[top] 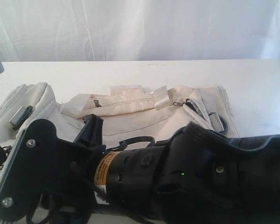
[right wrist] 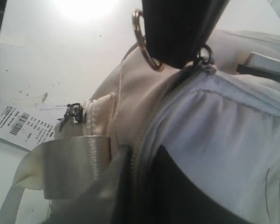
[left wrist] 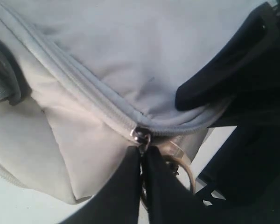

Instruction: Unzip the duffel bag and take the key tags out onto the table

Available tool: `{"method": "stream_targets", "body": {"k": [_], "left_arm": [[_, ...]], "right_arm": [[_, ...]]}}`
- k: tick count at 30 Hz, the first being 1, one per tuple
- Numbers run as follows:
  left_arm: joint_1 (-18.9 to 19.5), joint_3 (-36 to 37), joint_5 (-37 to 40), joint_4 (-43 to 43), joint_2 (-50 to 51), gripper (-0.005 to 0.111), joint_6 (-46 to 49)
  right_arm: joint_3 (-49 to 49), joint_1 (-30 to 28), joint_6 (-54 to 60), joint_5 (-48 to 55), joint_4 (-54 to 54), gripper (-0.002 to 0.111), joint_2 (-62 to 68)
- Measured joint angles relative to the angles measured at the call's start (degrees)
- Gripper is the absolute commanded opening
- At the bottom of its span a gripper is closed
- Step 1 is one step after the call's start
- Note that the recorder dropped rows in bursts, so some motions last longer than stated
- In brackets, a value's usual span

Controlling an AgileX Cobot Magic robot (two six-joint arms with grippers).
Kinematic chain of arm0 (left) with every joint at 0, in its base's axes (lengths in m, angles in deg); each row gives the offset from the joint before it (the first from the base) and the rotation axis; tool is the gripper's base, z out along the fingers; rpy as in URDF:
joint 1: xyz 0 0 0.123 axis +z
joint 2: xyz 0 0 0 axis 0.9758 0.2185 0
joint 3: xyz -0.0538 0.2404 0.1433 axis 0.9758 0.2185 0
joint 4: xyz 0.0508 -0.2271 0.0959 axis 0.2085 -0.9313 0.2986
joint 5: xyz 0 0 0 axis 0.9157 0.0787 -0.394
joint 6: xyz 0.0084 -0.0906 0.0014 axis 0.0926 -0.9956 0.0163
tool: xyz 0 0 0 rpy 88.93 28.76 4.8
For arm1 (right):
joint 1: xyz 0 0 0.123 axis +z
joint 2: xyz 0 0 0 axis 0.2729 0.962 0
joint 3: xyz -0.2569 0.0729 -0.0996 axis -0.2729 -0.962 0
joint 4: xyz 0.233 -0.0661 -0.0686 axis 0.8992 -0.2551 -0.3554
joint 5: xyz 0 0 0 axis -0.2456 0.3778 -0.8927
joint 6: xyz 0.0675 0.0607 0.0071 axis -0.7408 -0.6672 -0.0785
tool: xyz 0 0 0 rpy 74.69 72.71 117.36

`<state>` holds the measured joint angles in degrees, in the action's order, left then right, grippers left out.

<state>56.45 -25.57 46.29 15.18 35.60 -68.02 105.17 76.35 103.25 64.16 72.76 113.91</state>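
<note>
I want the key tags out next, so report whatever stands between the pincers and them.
The zipper of the duffel bag is closed along all that shows, so the inside is hidden; no key tags are visible. The left pincer is shut on the zipper pull.

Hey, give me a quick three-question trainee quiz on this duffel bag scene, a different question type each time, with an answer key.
1. True or false: the duffel bag's zipper is already open.
2. The left gripper is closed on: A) a webbing handle, B) the zipper pull, C) a side pocket.
3. What printed item lies on the table beside the bag?
Key: 1 false, it looks zipped shut; 2 B; 3 a paper label with a barcode.
</note>
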Motion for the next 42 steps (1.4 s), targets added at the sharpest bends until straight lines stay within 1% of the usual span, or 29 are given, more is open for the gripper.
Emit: {"method": "stream_targets", "body": {"k": [1,10,26,34,42], "left_arm": [[0.0,0.0,0.0,0.12,0.0,0.0,0.0],[0.0,0.0,-1.11,2.47,3.55,0.0,-0.72],[-0.43,-7.31,0.13,5.83,11.1,0.0,-2.23],[-0.56,-7.67,0.13,7.43,13.4,0.0,-4.09],[-0.56,-7.67,0.38,6.14,13.4,0.001,-4.33]], "right_arm": [[0.0,0.0,0.0,-0.23,0.0,0.0,0.12],[0.0,0.0,-0.36,1.42,0.0,0.0,0.38],[0.67,-0.66,-1.09,1.86,0.0,0.0,0.38],[0.67,-0.89,-1.46,2.43,0.0,0.0,0.42],[0.67,-0.89,-2.31,3.05,0.0,0.0,0.51]]}}
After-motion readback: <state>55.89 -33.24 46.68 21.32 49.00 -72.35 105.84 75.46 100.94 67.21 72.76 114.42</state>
